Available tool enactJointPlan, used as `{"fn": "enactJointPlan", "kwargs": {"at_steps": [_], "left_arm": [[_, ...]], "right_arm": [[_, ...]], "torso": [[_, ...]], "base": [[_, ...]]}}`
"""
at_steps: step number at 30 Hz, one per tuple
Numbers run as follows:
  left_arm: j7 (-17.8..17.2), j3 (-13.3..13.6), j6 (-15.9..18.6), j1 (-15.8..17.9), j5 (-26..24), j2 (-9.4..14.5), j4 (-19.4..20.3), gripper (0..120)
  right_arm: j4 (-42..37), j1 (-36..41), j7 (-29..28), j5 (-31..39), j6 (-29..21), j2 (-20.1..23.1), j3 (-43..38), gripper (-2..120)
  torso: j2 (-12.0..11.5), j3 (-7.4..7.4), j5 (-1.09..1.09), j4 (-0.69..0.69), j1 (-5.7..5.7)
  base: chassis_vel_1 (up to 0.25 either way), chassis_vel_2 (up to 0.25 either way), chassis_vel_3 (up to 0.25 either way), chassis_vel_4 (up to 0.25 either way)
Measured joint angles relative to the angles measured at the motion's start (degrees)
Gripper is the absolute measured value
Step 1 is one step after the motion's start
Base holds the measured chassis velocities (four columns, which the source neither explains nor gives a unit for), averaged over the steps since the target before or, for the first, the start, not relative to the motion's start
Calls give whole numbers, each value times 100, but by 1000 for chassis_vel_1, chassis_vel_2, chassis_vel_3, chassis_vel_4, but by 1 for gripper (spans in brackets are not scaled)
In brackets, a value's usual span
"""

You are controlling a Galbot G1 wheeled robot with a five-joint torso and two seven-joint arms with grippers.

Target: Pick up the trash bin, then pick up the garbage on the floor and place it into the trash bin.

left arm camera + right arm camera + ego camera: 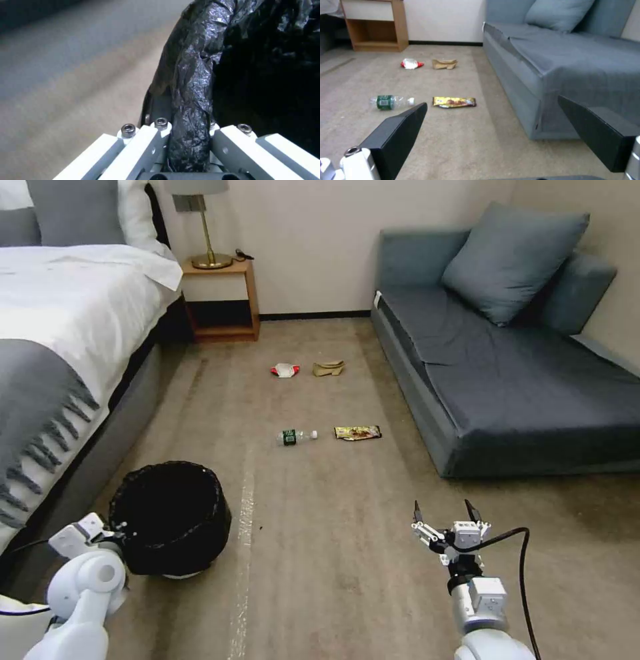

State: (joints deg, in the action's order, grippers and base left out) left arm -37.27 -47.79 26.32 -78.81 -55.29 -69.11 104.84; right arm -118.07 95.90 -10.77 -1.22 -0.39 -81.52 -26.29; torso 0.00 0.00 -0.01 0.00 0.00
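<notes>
The trash bin [170,517], round and lined with a crinkly black bag, sits on the carpet at the near left. My left gripper [117,530] is shut on its bag-covered rim [190,82], which runs between the fingers. My right gripper [447,510] hangs open above bare carpet at the near right, holding nothing. The garbage lies farther ahead: a clear bottle [295,436] [390,101] with a green label, a yellow-brown snack wrapper [358,433] [454,102], a red-and-white wrapper [285,370] [410,63] and a crumpled tan paper bag [328,369] [444,64].
A bed [53,347] runs along the left and a grey-blue sofa [520,380] along the right, leaving a carpet lane between them. A wooden nightstand [223,300] with a lamp stands against the far wall.
</notes>
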Motion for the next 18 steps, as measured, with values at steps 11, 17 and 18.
{"fn": "enactJointPlan", "kwargs": {"at_steps": [11,17,18], "left_arm": [[432,-111,-1058,-709,2828,-176,587,4],[519,-127,-1311,-1044,3203,-286,739,4],[527,-127,-1317,-1091,3204,-303,781,4]], "right_arm": [[-319,37,86,666,-259,-120,220,100],[-290,86,107,515,-185,-185,259,100],[-279,92,107,491,-176,-193,262,100]], "torso": [[0,0,1,0,0],[0,0,1,0,0],[0,0,1,0,0]], "base": [[0,0,0,0],[0,0,0,0],[0,0,0,0]]}}
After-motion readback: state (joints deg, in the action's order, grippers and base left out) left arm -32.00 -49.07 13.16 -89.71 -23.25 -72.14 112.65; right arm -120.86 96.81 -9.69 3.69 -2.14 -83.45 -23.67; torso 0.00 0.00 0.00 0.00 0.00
